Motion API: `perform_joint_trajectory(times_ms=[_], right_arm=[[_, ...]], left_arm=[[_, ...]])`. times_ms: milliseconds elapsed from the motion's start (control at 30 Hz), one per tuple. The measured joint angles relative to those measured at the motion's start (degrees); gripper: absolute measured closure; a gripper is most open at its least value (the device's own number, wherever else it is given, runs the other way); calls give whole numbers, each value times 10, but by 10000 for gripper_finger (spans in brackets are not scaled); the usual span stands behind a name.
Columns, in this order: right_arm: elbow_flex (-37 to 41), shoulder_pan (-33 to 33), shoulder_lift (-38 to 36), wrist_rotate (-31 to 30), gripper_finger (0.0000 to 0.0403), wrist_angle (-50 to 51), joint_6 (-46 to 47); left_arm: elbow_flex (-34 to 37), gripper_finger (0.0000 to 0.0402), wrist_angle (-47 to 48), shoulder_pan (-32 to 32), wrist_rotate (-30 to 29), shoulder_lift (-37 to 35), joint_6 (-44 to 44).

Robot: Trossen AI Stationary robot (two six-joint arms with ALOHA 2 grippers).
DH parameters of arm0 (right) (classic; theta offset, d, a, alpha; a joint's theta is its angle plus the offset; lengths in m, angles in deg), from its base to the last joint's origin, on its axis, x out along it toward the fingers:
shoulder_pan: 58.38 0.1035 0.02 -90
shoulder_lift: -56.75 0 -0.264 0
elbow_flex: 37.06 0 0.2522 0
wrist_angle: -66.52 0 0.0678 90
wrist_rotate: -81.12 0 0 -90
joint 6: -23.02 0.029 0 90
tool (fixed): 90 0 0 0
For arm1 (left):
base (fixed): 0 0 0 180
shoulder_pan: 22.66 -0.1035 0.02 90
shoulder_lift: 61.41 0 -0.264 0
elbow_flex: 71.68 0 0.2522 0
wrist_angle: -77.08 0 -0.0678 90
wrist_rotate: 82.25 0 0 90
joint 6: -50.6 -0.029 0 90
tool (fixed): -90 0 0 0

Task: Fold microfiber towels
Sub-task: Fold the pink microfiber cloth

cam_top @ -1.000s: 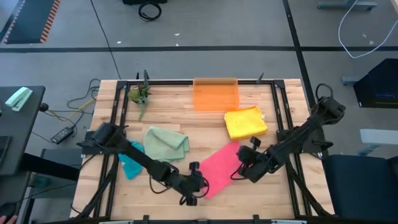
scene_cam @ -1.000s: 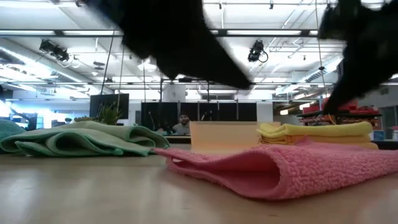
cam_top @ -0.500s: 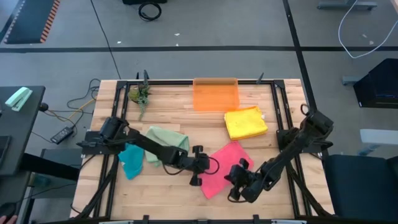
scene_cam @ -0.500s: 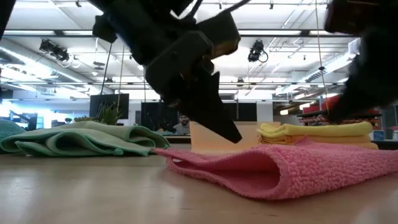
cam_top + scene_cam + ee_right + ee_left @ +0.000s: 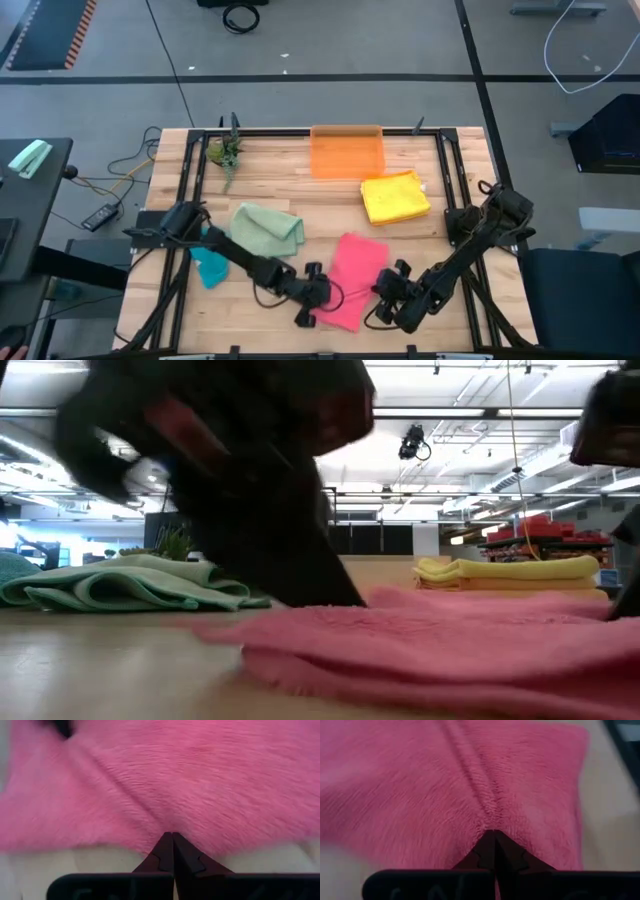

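Observation:
A pink microfiber towel (image 5: pixel 352 280) lies folded in a long strip on the wooden table (image 5: pixel 290 190), near its front edge. My left gripper (image 5: pixel 305 316) is shut on the strip's near left part. My right gripper (image 5: pixel 386 296) is shut on its right edge. Both slant down onto the cloth. In the low view the left gripper (image 5: pixel 345 598) comes down on the pink towel (image 5: pixel 430 650), which lies low on the table. A sage green towel (image 5: pixel 268 228), a teal towel (image 5: pixel 210 266) and a folded yellow towel (image 5: pixel 395 197) rest on the table. My left gripper pinches the pink towel's top surface (image 5: pixel 490 822) between its two shut fingers, slanting down from the table's left. A crease runs away from the fingertips across the cloth. The towel lies on the table. My right gripper pinches the pink towel's right edge (image 5: pixel 172 826) between its two shut fingers, slanting down from the table's right. Bare table shows just behind the edge. How many layers it has I cannot tell. The cloth rests on the table.
A translucent orange bin (image 5: pixel 347 152) stands at the far middle, and a small green plant (image 5: pixel 225 152) at the far left. The black frame rails (image 5: pixel 452 200) run along both sides of the table. Bare wood shows between the towels.
Both grippers have come down, staying shut. The left one went toward the far edge, then back toward the near edge; the right one moved toward the near edge. The pink towel, raised in a loop before, now lies flatter, narrower and longer, reaching nearer the front.

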Motion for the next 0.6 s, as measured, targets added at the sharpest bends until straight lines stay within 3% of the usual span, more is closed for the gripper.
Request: perform_joint_trajectory(times_ms=[200,333,467,600], right_arm=[[-29,-69,-13,46,403,-6,-152],[-61,-75,-36,64,403,3,-193],[-99,-42,-31,70,403,-13,-199],[-129,-12,21,62,403,-35,-199]], left_arm=[[2,393,-2,34,-10,-10,19],[2,397,29,33,-102,-63,-34],[2,394,59,-5,-150,-100,-94],[2,397,82,-68,-117,-101,-121]])
